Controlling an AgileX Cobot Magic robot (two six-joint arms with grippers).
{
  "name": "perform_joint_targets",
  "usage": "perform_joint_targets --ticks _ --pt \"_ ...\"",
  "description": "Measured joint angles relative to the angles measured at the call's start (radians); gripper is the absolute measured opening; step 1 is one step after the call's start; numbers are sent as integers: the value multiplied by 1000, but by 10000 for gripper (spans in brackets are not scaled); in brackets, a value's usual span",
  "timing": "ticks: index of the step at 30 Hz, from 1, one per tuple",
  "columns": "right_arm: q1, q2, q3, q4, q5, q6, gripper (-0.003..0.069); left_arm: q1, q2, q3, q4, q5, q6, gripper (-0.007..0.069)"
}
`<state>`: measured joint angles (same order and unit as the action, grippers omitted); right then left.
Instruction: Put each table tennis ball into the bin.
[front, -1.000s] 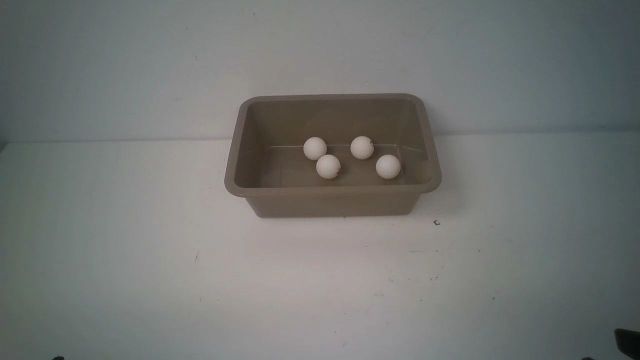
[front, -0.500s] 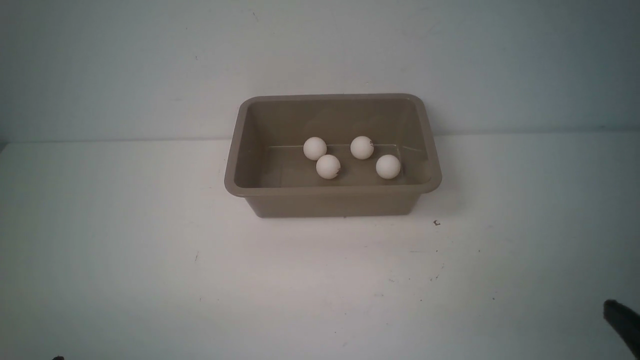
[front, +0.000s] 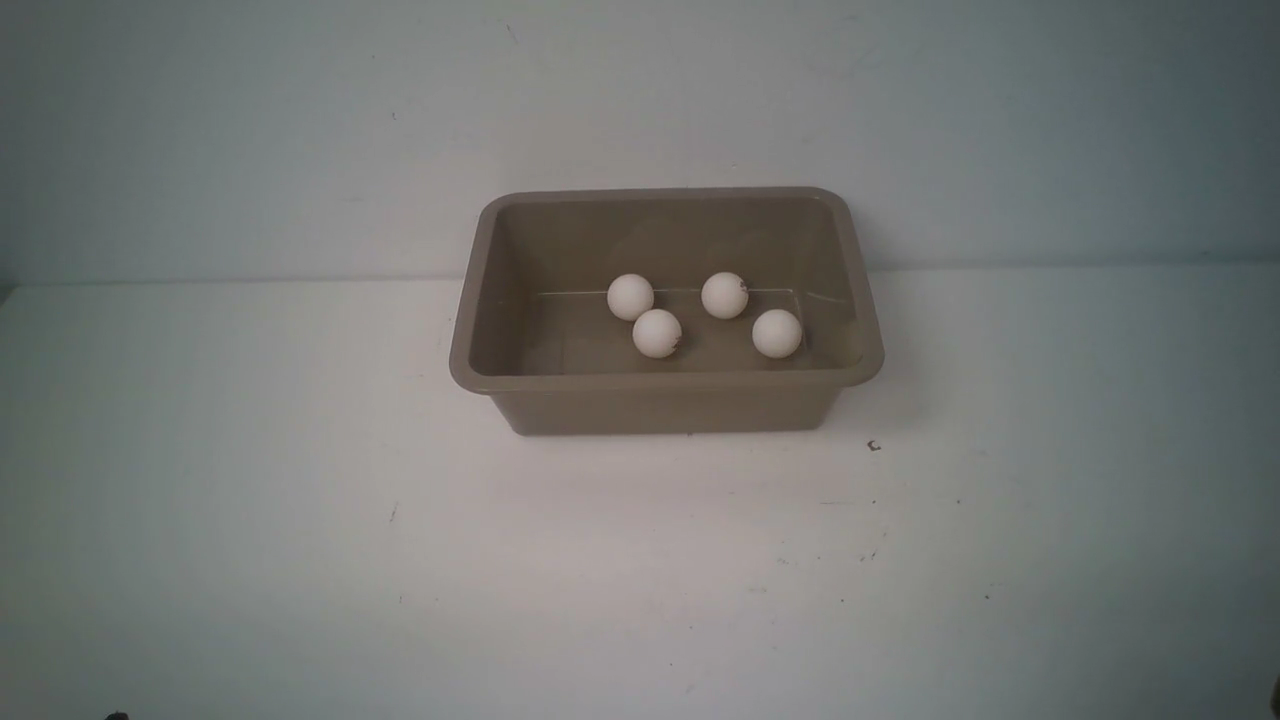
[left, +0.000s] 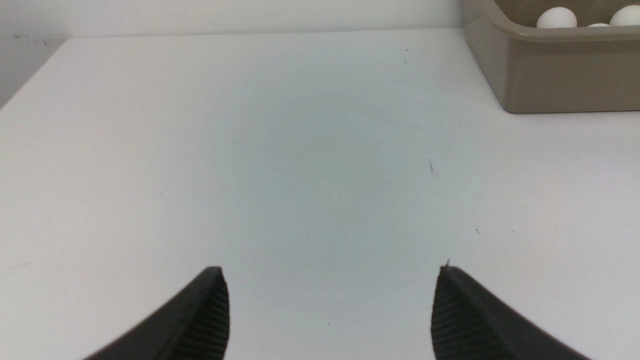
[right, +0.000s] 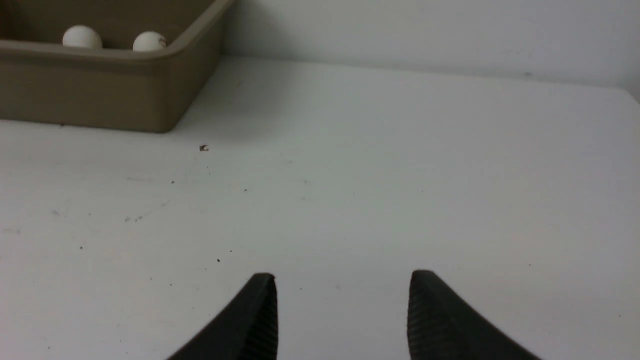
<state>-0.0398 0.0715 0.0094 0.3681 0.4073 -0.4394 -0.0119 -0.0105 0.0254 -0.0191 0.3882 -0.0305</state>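
The taupe bin (front: 665, 400) stands at the table's back middle. Several white table tennis balls lie on its floor: one (front: 630, 296), one (front: 657, 333), one (front: 724, 295) and one (front: 777, 333). The bin also shows in the left wrist view (left: 560, 75) and the right wrist view (right: 100, 90), with ball tops over its rim. My left gripper (left: 330, 272) is open and empty, low over bare table. My right gripper (right: 342, 277) is open and empty, near the table's front right. Neither gripper shows in the front view.
The white table (front: 300, 520) carries only small dark specks, one (front: 874, 446) near the bin's front right corner. A pale wall (front: 300, 130) stands right behind the bin.
The right arm's dark tip, seen at the front view's lower right edge before, has drawn back out of that view. The balls and bin have not moved.
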Motion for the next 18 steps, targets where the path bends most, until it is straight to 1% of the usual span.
perform_joint_targets --ticks 8,18 --pt "-4 -78 8 -25 23 0 335 0 0 0 0 0 0 490" --pt "-4 -84 8 -26 20 0 335 0 0 0 0 0 0 490"
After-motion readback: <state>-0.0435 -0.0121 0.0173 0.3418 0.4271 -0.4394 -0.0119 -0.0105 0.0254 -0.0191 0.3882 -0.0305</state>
